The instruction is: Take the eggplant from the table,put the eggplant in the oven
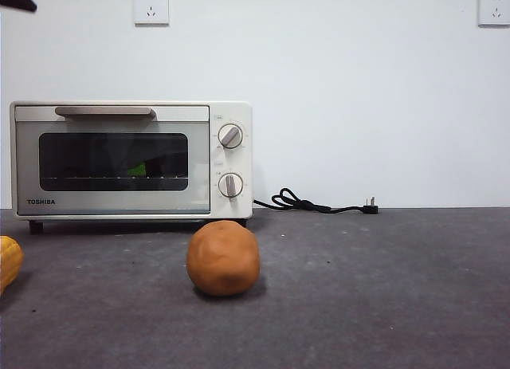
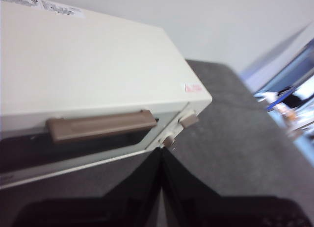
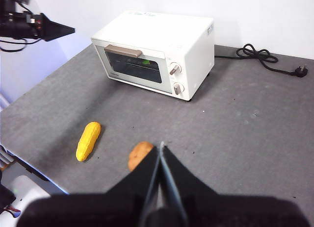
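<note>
Left gripper [image 2: 161,153]: jaws pressed together, empty, held above the oven [image 2: 93,75] near its bar handle [image 2: 100,125]. Right gripper [image 3: 161,151]: jaws together, empty, over the table [image 3: 245,124] by the orange-brown ball [image 3: 140,153]. Eggplant [image 1: 138,170]: I see only a green patch behind the shut door, on the rack; long axis not readable. I judge the left nearer.

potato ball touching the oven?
Apart. Right wrist view shows bare table between the ball and the oven.
</note>
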Robot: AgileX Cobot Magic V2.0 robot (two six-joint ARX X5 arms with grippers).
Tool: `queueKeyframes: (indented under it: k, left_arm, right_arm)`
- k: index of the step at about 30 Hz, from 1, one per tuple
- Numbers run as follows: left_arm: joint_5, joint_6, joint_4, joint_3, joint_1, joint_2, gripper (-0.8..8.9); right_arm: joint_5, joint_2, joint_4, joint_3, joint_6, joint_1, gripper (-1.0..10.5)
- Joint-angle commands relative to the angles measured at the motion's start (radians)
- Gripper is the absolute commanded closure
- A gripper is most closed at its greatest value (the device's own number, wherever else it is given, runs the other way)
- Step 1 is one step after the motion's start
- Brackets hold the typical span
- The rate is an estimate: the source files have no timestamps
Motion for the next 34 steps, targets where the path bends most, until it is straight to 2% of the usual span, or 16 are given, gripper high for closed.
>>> queueKeyframes:
  k: [1, 8, 15, 21, 34]
  left_arm:
    - [-0.071, 0.045, -0.056, -0.003, -0.035, -0.084, 8.21]
    - [-0.185, 0.044, -0.205, -0.003, -0.094, -0.289, 8.21]
    - [-0.293, 0.045, -0.403, -0.003, -0.101, -0.473, 8.21]
    - [-0.298, 0.046, -0.531, -0.003, -0.101, -0.594, 8.21]
    - [-0.319, 0.041, -0.583, -0.003, -0.101, -0.650, 8.18]
  right_arm:
    - [0.000, 0.000, -0.024, -0.006, -0.016, 0.001, 9.5]
    - [0.000, 0.000, -0.023, -0.006, -0.032, 0.001, 9.5]
    - [0.000, 0.000, -0.023, -0.006, -0.032, 0.001, 9.5]
    - [0.000, 0.000, -0.023, -0.006, -0.032, 0.001, 9.5]
    - [0.000, 0.001, -0.023, -0.006, -0.032, 0.001, 9.5]
